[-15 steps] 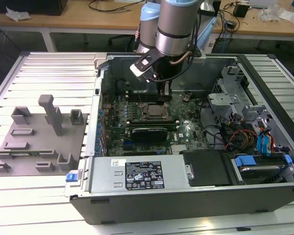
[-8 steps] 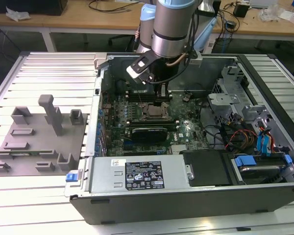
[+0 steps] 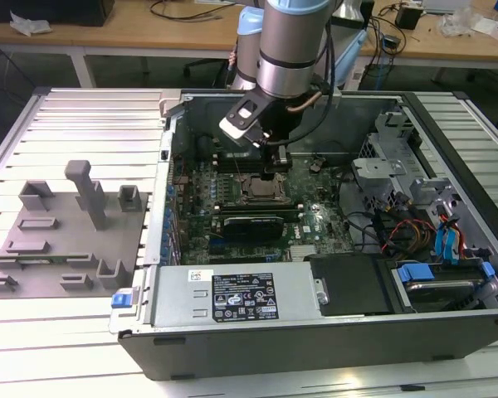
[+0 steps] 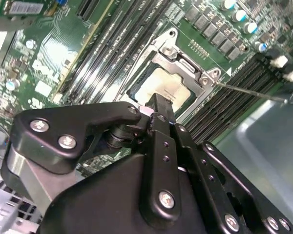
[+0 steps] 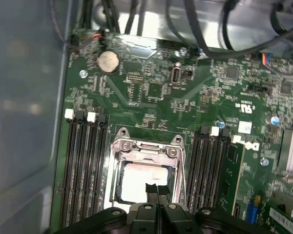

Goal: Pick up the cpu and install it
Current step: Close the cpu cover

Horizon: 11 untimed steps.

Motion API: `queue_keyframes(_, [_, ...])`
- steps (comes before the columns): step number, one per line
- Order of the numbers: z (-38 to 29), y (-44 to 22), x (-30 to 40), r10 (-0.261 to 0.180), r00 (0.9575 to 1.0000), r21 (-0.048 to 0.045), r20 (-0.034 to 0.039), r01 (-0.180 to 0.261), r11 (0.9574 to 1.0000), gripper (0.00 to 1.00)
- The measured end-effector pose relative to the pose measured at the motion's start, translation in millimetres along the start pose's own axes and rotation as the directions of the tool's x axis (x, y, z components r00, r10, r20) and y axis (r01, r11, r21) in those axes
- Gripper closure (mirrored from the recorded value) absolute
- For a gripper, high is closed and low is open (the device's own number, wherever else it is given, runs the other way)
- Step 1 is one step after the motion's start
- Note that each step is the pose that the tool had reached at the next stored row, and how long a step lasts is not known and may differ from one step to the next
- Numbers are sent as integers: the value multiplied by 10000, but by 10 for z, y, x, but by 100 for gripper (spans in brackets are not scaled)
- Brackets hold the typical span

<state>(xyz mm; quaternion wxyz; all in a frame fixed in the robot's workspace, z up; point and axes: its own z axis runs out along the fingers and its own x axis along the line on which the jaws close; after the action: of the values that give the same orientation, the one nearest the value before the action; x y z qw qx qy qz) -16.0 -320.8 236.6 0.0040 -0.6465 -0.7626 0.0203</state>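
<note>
- On the ribbed metal desk (image 3: pixel 75 124) lies an open computer case (image 3: pixel 315 348), its inside facing up.
- Down from above comes the silver arm (image 3: pixel 290 41), which reaches into the case over the middle of the board.
- At the exterior view's left, beside the case, a grey tray (image 3: pixel 41 249) with upright blocks sits on the desk.
- Along the case's near wall runs a grey power supply (image 3: pixel 183 294) with a label, and at the exterior view's right stands a metal drive cage (image 3: pixel 382 174).
- A green motherboard (image 5: pixel 151 87) covers the floor of the case, with black memory slots (image 5: pixel 83 165) in rows on both sides of the socket.
- Roughly mid-board is the metal-framed socket (image 5: pixel 149 146), right under the arm's end.
- Inside that frame the cpu (image 5: pixel 136 178) lies flat, pale silver top upward; the second wrist view shows it there too (image 4: pixel 168 85).
- The black gripper (image 5: pixel 156 187) hangs just above the socket, at one edge of the cpu.
- Its fingers (image 5: pixel 151 187) are together, with hardly a slit between the tips and nothing between them; I cannot tell whether the tips touch the cpu.
- A round coin battery (image 5: pixel 108 60) sits on the board, well apart from the socket.
</note>
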Motion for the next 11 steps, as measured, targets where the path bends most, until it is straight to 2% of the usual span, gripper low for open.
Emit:
queue_keyframes(2, [0,0,0,-524,9986,-10,20,524,9986,89])
queue_keyframes(5, [0,0,0,-1024,9947,-19,38,1024,9947,89])
queue_keyframes(8, [0,0,0,-1521,9883,-26,57,1521,9884,89])
queue_keyframes(9, [0,0,0,-1676,9858,-29,63,1677,9858,89])
queue_keyframes(11, [0,0,0,-2262,9740,-36,87,2262,9741,89])
